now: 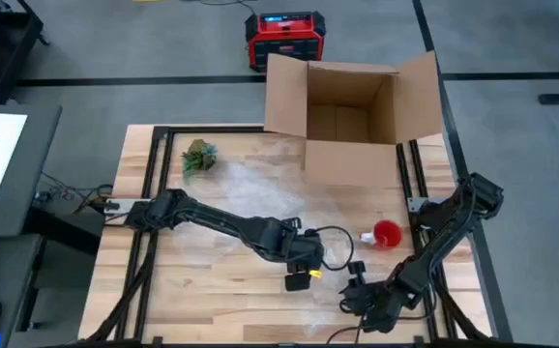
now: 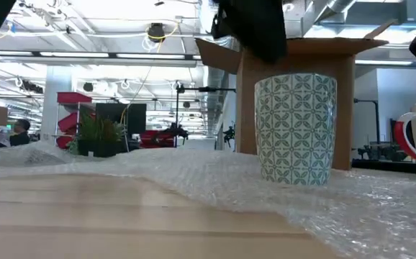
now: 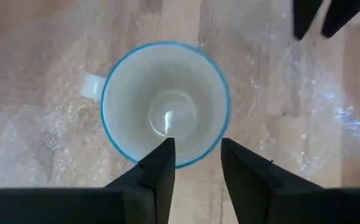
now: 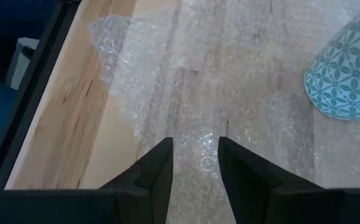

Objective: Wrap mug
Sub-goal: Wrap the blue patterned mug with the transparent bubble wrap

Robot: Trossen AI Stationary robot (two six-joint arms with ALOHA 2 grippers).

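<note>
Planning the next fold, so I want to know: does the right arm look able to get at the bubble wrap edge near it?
Probably yes. The right gripper hangs just over the bubble wrap, jaws slightly parted, with nothing between them and the sheet. The patterned mug stands off to one side, and the left gripper is above that mug, not in the way.

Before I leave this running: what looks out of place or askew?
Nothing is spilled or damaged. The teal-patterned ceramic mug stands upright on the clear bubble wrap sheet, which lies rumpled. A red-and-white mug sits near the right table edge.
</note>
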